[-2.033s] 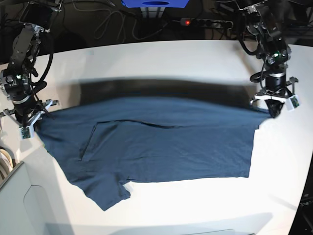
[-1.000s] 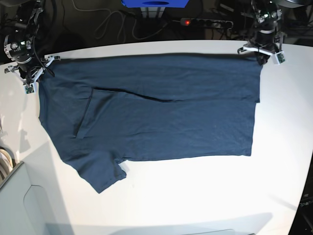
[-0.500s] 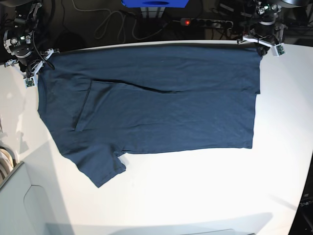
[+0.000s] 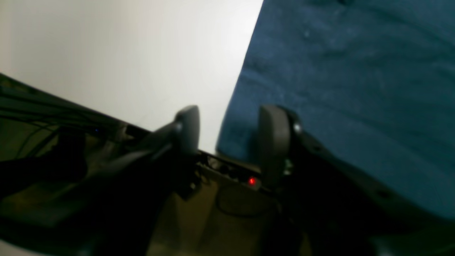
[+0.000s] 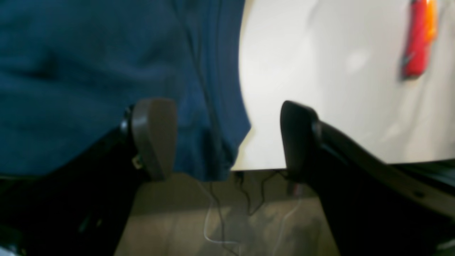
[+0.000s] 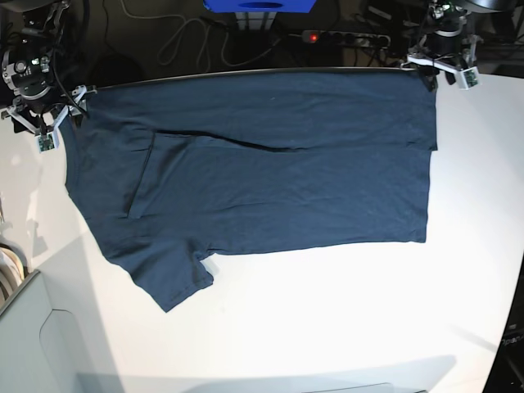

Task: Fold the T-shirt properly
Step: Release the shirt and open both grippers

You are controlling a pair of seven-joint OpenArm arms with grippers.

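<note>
The T-shirt [image 6: 262, 172] lies flat on the surface [image 6: 344, 327], its long axis stretching between your released left pincer [image 4: 227, 131] and released right pincer [image 5: 227, 138], each above a far corner.

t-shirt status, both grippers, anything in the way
Left gripper open, right gripper open, both at far corners. T-shirt spread flat on table, partly folded. Nothing on it.

A white table [image 6: 327, 319] with a curved far edge fills most of the base view, brightly lit. Behind it lie dark floor, tangled cables [image 6: 184, 37], a power strip [image 6: 340, 37] with a red light and a blue box [image 6: 260, 6].
</note>
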